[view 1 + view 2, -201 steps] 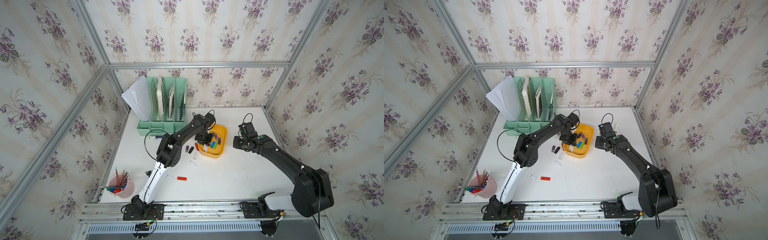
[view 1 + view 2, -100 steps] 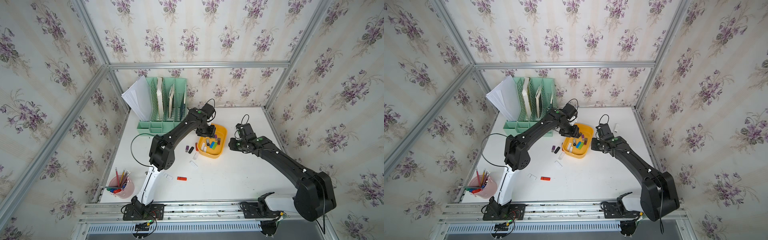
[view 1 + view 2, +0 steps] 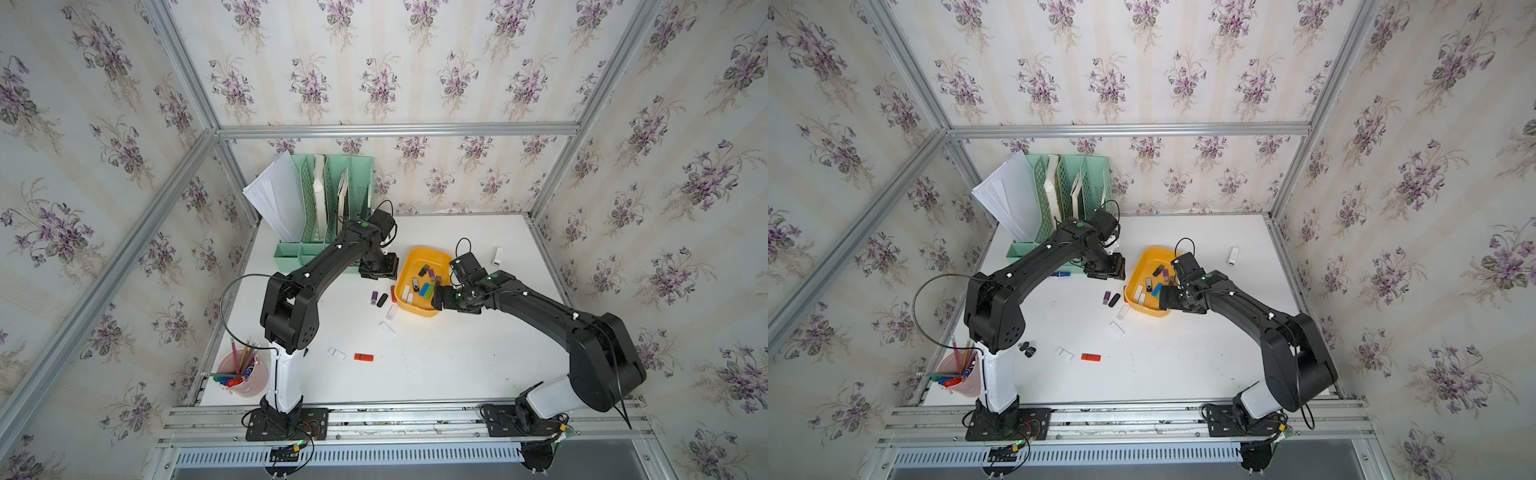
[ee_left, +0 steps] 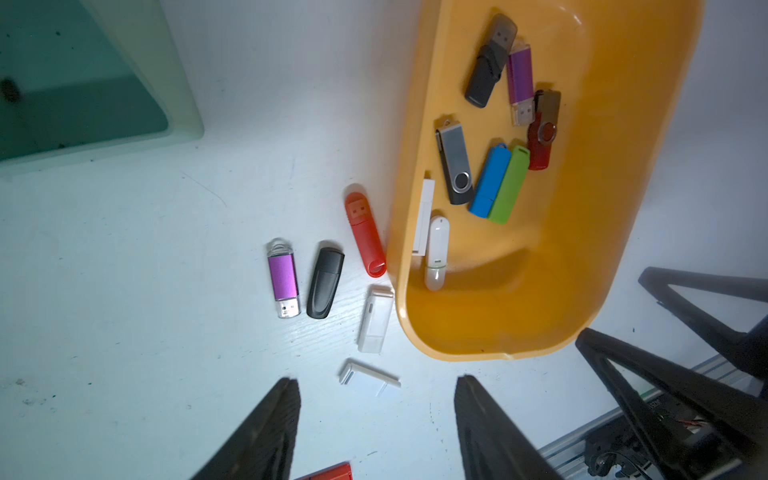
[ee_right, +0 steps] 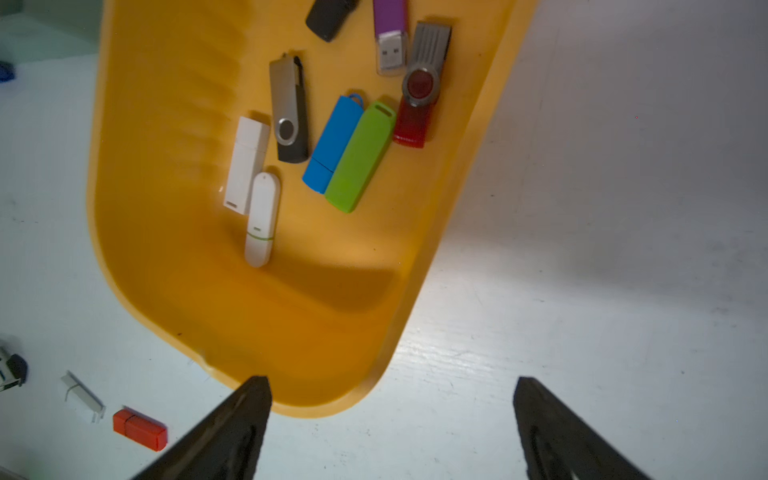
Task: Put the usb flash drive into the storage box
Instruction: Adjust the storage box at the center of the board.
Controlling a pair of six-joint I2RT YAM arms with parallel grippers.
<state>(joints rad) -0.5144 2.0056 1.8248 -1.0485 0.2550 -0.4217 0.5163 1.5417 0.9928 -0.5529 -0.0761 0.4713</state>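
Your left tool (image 4: 376,428) stands with its fingers apart and nothing between them. Your right tool (image 5: 390,428) is spread wide and empty too, and it hangs over the near corner of the storage box (image 5: 137,249), where a cluster of drives (image 5: 332,141) lies on the floor of the box.

The drives left to collect are on the table (image 4: 166,249), on the left-arm side of the box. A red flash drive (image 4: 365,230) with its plug capped lies just beside the box's outer wall. A white flash drive (image 4: 375,319) is next to that wall too, and a black flash drive (image 4: 325,282) and a purple flash drive (image 4: 283,284) lie a little further out. In a top view this group sits on the base side of the left tool, with the whole box between the group and the right tool, so I judge the left arm the nearer one.

Their long axes run roughly along the box's long wall and point towards the gap of your left tool, so the fingers would close across a narrow width.

A lone white drive (image 3: 497,255) lies well apart on the far right, nearer your right arm.

No brand, label or writing is legible on any of them.
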